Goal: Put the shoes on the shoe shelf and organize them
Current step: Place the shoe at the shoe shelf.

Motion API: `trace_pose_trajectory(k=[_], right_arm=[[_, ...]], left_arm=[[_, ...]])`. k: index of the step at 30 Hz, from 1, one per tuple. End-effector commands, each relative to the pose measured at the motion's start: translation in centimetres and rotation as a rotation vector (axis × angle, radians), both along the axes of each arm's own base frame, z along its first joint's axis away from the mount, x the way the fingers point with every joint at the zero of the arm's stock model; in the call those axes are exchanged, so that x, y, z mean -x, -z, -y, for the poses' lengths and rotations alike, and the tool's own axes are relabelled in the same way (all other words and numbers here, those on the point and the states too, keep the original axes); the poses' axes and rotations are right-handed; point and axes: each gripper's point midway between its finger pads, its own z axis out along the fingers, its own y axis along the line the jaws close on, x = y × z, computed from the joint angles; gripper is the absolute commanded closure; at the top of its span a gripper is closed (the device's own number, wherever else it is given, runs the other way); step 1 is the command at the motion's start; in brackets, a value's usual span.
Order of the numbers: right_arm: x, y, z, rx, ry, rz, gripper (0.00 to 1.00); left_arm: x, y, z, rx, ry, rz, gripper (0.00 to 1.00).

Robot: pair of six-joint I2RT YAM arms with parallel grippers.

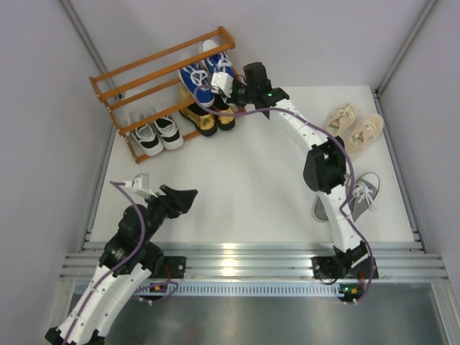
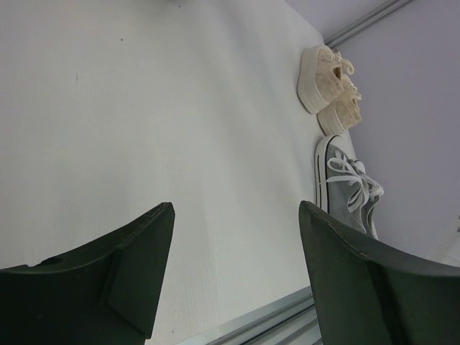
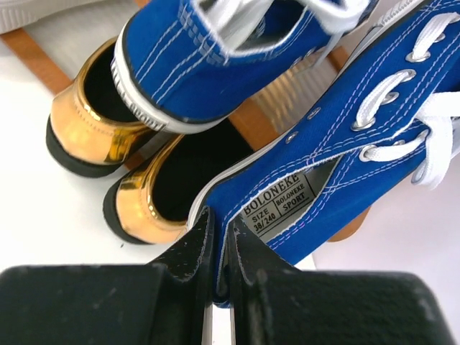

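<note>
The orange-brown shoe shelf [image 1: 154,68] stands at the back left. Black-and-white sneakers [image 1: 158,133] and gold loafers [image 1: 208,118] sit on its lowest tier. One blue sneaker [image 1: 194,80] rests on the tier above. My right gripper [image 1: 228,88] is shut on the heel collar of the second blue sneaker [image 3: 345,136] and holds it beside its mate [image 3: 187,57], over the gold loafers [image 3: 144,201]. My left gripper [image 1: 185,197] is open and empty above the table near the front left. It also shows open in the left wrist view [image 2: 237,208].
Beige lace-ups [image 1: 356,126] lie at the table's right edge, with grey sneakers [image 1: 359,194] nearer me, partly behind the right arm. Both pairs show in the left wrist view, beige [image 2: 327,79] and grey [image 2: 345,187]. Walls close in on the shelf's left and back.
</note>
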Motion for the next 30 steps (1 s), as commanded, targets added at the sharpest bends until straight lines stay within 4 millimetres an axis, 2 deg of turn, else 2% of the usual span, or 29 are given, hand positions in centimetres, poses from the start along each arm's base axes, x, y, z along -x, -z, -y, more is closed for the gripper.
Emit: trace_pose_trajectory(k=[1,8,14,18,20,24,25,30], right_arm=[[-0.7,-9.8,-3.3,-0.148,-0.048,0.288,1.0],[-0.8,-9.9,-4.3,-0.157,-0.051,0.324,1.0],[-1.4,-9.6,-4.3,-0.151,-0.032,0.343,0.96],[-1.4,-9.7,-4.2,-0.152,-0.024,0.341,0.88],[-1.4,-9.8,-4.2,-0.159,-0.021,0.339,0.8],[-1.2,-10.5,-4.0,-0.171,-0.016,0.342,0.75],[-1.1,-10.4,-4.0,-0.171,-0.015,0.336,0.69],[-0.8,-11.3,-3.8,-0.183,-0.011,0.336,0.59]], left_arm=[[-0.2,-0.7,-0.2,0.019,-0.018,0.031,0.25],[-0.1,-0.7,-0.2,0.025,-0.017,0.034,0.25],[-0.1,-0.7,-0.2,0.03,-0.015,0.033,0.25],[0.0,-0.9,-0.2,0.034,-0.013,0.039,0.25],[0.0,-0.9,-0.2,0.035,-0.012,0.038,0.25],[0.1,-1.1,-0.1,0.044,-0.009,0.043,0.25],[0.1,-1.1,-0.1,0.045,-0.006,0.044,0.25],[0.2,-1.3,-0.1,0.057,-0.006,0.049,0.25]])
